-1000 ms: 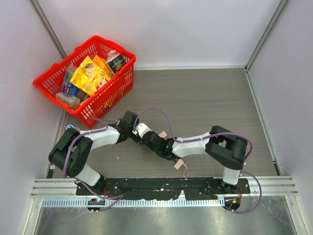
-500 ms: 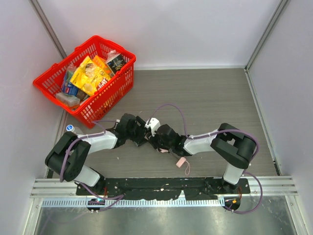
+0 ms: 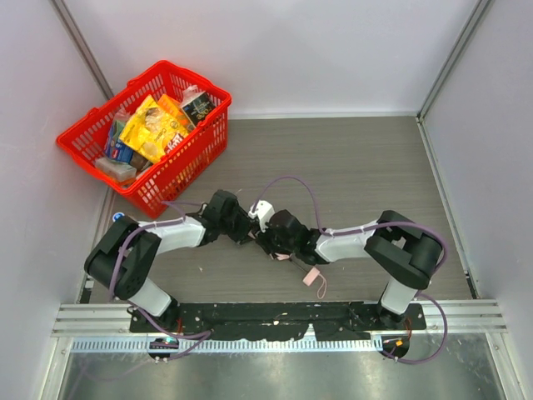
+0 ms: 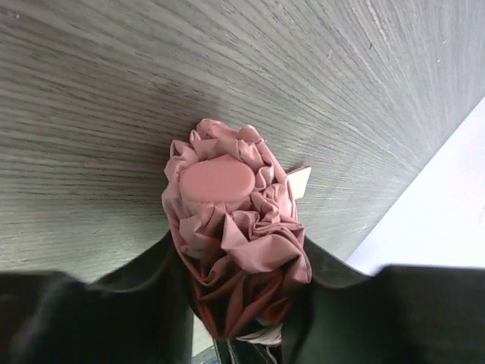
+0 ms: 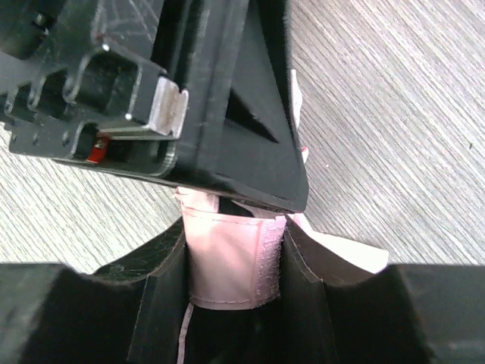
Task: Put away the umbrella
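Note:
The pale pink umbrella [image 4: 235, 227] lies low between my two arms, folded, its bunched fabric and round end cap [image 4: 216, 178] facing the left wrist camera. My left gripper [image 4: 242, 292] is shut on the fabric bundle. My right gripper [image 5: 231, 265] is shut on the umbrella's pink closing strap [image 5: 227, 262], which has a Velcro strip, right under the left gripper's black body [image 5: 189, 91]. In the top view both grippers meet nose to nose, left gripper [image 3: 247, 231] and right gripper [image 3: 268, 239], and hide most of the umbrella. Only its small pink handle [image 3: 310, 276], wrist loop [image 3: 318, 290], part of the shaft and a bit of fabric show.
A red basket [image 3: 179, 171] full of snack packets stands at the back left, close to the left arm's elbow. White walls enclose the wood-grain floor [image 3: 358, 167] on the left, back and right. The black mounting rail [image 3: 275, 315] runs along the near edge.
My right gripper has turned a little but hardly moved, still against the left gripper. The left gripper shifted slightly right. The pink handle moved a little up and right.

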Controlling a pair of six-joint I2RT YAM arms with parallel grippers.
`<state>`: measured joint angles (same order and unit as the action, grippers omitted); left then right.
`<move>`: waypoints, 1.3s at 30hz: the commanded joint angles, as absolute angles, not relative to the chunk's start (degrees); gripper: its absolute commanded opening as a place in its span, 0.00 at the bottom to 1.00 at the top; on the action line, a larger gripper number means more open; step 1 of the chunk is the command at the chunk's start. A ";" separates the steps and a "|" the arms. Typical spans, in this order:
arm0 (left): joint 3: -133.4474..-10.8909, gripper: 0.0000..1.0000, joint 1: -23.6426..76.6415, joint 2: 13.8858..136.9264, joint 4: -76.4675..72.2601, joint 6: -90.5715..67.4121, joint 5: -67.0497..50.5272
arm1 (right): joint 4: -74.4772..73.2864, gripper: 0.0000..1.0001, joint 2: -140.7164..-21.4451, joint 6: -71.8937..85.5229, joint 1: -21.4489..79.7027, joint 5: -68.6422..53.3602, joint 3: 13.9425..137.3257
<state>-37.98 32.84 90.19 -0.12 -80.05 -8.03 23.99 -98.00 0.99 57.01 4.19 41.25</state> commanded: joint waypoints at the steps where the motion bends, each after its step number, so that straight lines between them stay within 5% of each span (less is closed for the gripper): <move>1: -31.03 0.24 32.43 94.49 -2.26 -76.29 1.76 | 19.53 0.01 -93.78 -1.84 59.76 -1.50 43.59; 4: -29.97 0.04 32.26 92.56 -6.49 -74.98 2.11 | 18.28 0.01 -92.47 -2.37 60.38 -0.97 43.77; 6: -28.57 0.00 32.43 90.98 -10.70 -74.01 1.93 | 17.32 0.02 -91.06 -0.98 60.56 1.74 43.33; 7: -27.96 0.00 32.43 90.27 -13.42 -73.39 1.76 | 16.18 0.10 -90.01 -0.27 60.56 2.89 43.16; 8: -27.34 0.00 32.43 89.48 -15.36 -72.78 1.67 | 15.65 0.32 -89.39 2.17 60.56 3.51 42.81; 10: -27.16 0.00 32.35 88.68 -17.22 -71.20 1.58 | 10.58 0.57 -87.54 7.36 60.21 7.10 43.15; 19: -25.23 0.00 31.91 88.42 -25.47 -68.65 -4.12 | -2.89 0.76 -67.60 34.94 54.87 3.16 39.73; 26: -22.41 0.00 31.64 88.07 -44.11 -68.38 -11.42 | -6.09 0.76 -60.21 58.51 37.28 -6.05 32.79; 33: -23.38 0.00 31.47 87.19 -48.87 -69.17 -16.17 | 12.51 0.64 -65.47 71.62 33.66 -11.94 24.19; 39: -23.20 0.00 31.29 87.63 -56.06 -72.33 -19.24 | 23.53 0.70 -70.66 81.64 33.66 -10.91 20.05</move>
<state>-22.33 31.75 88.05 -44.45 -71.53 -15.88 9.91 -69.87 71.42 33.89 -10.41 22.09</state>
